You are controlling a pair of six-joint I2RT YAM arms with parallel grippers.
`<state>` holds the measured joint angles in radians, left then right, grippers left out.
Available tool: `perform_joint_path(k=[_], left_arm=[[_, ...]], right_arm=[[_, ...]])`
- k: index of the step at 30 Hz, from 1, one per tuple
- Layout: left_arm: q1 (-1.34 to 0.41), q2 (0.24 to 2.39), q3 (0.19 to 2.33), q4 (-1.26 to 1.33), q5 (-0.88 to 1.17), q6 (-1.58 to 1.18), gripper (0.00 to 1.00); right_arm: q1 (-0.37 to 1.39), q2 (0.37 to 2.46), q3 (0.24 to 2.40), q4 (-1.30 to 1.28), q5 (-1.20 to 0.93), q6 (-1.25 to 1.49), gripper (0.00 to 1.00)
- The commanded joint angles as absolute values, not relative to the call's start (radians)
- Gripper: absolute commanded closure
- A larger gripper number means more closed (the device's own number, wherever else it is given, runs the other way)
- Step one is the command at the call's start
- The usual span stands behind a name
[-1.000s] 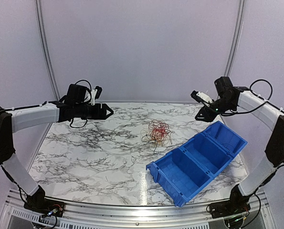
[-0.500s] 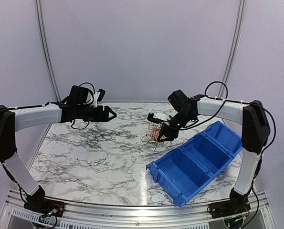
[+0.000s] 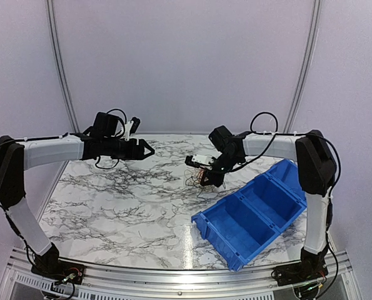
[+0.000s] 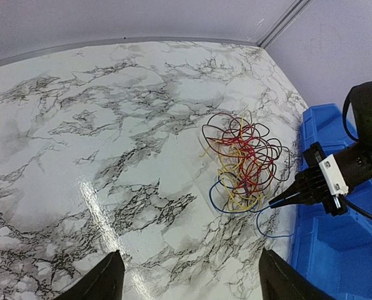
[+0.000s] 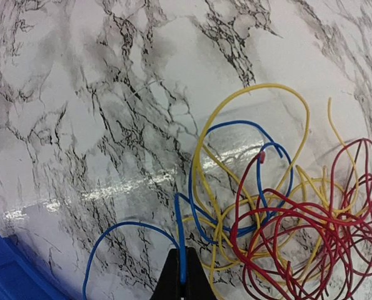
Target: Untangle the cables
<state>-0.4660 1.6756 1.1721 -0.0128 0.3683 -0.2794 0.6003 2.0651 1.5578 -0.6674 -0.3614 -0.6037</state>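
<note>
The cables (image 3: 204, 173) lie as a loose tangle of red, yellow and blue wires on the marble table (image 3: 110, 194), right of its middle. In the left wrist view the cables (image 4: 244, 161) are ahead and to the right. My right gripper (image 3: 207, 179) is at the tangle's near-right side, shut on a blue cable (image 5: 181, 240) that loops out from the pile. The right gripper (image 5: 184, 276) pinches that wire between its black tips. My left gripper (image 3: 148, 149) hovers open over the back left of the table, clear of the wires, with nothing between its fingers (image 4: 107, 281).
A blue three-compartment bin (image 3: 254, 211) sits at the near right of the table, right beside the tangle. It also shows as the bin (image 4: 336, 250) in the left wrist view and at the corner (image 5: 4, 265) in the right wrist view.
The right arm swung in from the back right to the tangle and shut on the blue cable. The left gripper edged slightly to the right.
</note>
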Motion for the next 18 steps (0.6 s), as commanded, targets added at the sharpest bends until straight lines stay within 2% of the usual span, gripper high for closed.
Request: perform_joint_path(k=[1,4,10,18], left_arm=[[-0.473,1.74,1.199,0.018,0.407,-0.25,0.23],[-0.501,1.733,1.155,0.115,0.397,-0.238,0.24],[-0.665,1.659,1.127,0.161,0.261,-0.176,0.2],[-0.801,1.645,1.074,0.367,0.085,-0.308,0.2]], right_arm=[[0.605,2.006,1.613,-0.645,-0.408,-0.566,1.0],[0.605,1.937,1.629,-0.662,-0.449,-0.556,1.0],[0.605,1.822,1.673,-0.659,-0.484,-0.533,1.0],[0.605,1.753,1.721,-0.665,-0.491,-0.529,1.0]])
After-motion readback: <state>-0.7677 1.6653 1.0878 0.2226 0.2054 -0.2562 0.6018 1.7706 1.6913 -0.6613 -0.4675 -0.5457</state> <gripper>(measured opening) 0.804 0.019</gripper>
